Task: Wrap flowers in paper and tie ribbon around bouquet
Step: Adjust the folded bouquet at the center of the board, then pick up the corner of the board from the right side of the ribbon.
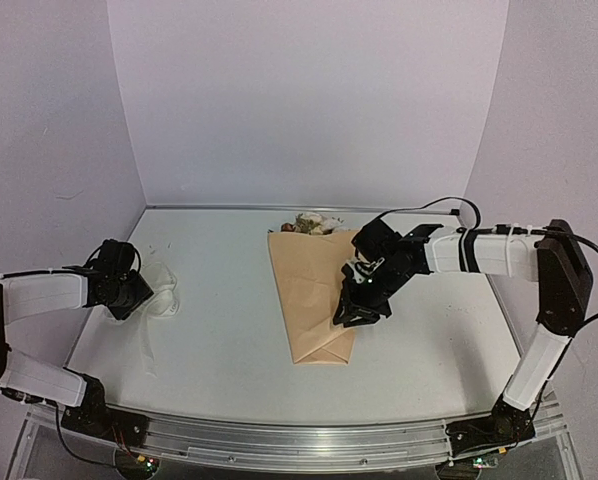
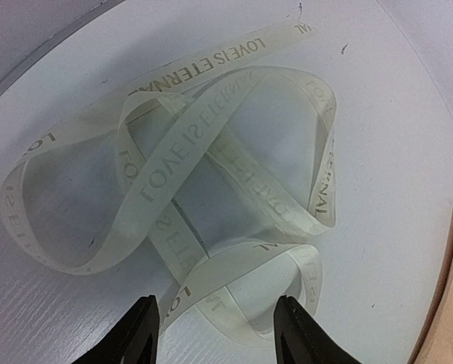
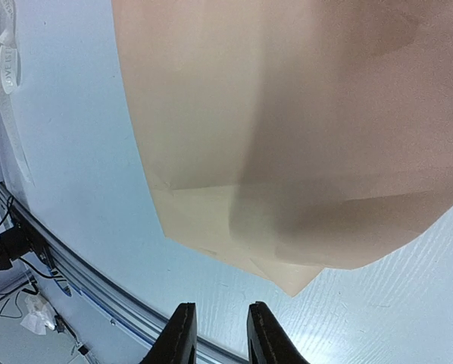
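Far left first: the left claw (image 1: 137,296) hangs low over the white desk (image 1: 229,340), right beside the ribbon (image 1: 165,292), which lies in a loose cream heap near the desk's left edge. The left wrist view shows the claw open, its two black tips well apart and pinching nothing. A loop of ribbon lies on the desk just ahead of the gap, and LOVE IS ETERNAL reads along the tangled bands.

Moving to the middle, the bouquet (image 1: 309,290) lies flat on the desk, well apart from the ribbon. Its wide end points to the far wall and its narrow folded tip points toward the arms. The flowers (image 1: 315,222) peek out at that far end, cream and green. The paper (image 3: 287,114) is tan, with a paler reverse showing where the tip folds over.

On the right, the right claw (image 1: 360,310) sits over the cone's lower right edge; whether it touches the paper cannot be told. From its own wrist view the tips stand a narrow gap apart, slightly open and empty, with the folded tip just ahead of them.
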You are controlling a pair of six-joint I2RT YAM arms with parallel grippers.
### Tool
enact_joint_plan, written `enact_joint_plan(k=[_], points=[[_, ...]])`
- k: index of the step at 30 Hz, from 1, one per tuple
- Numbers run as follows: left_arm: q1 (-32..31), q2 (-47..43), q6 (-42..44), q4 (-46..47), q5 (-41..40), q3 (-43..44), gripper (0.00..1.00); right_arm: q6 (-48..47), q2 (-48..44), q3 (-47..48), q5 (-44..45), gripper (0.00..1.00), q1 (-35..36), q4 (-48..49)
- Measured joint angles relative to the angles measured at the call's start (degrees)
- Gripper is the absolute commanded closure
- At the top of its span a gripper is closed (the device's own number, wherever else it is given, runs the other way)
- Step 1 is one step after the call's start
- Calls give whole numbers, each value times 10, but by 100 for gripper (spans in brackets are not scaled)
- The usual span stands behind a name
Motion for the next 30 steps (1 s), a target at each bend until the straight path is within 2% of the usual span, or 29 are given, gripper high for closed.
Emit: enact_joint_plan(k=[6, 18, 21, 25, 27, 30], points=[[0, 1, 3, 0, -7, -7, 42, -2, 0, 6, 0, 70, 4, -9], [0, 34, 1, 23, 1, -43, 50, -27, -47, 12, 10, 60, 19, -17], [-2, 36, -3, 34, 9, -62, 59, -36, -59, 12, 17, 57, 22, -18], [-9, 47, -5, 58, 15, -67, 89, -47, -67, 12, 28, 57, 23, -19], [-16, 52, -12, 65, 18, -67, 98, -50, -69, 12, 33, 59, 23, -19], [-36, 46, 5, 63, 30, -63, 100, -54, -71, 12, 40, 61, 25, -20]])
